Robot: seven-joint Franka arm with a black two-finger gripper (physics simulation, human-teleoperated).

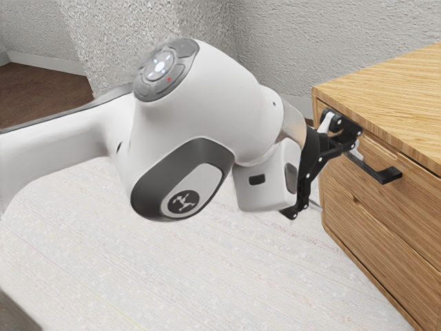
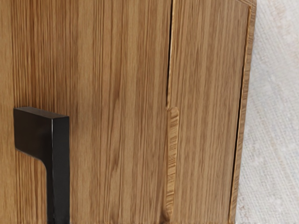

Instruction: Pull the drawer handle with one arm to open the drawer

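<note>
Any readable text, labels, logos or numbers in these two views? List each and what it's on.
No readable words or numbers in either view.
joint cap on the arm: a white emblem, a symbol with no letters.
button pad on top of the arm: small icons and a red dot, too small to read.
drawer handle and cabinet front: plain, no markings.

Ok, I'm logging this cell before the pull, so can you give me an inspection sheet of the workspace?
Surface: pale textured floor.
Job's things: wooden cabinet; black drawer handle on the drawer front; cannot tell whether the drawer is out at all.
Clutter: nothing seen.
Grippers: gripper at the handle's end on the exterior view's left; grip unclear.
Cables: nothing seen.
Surroundings: rough grey wall; dark wood flooring beyond the pale floor.
</note>
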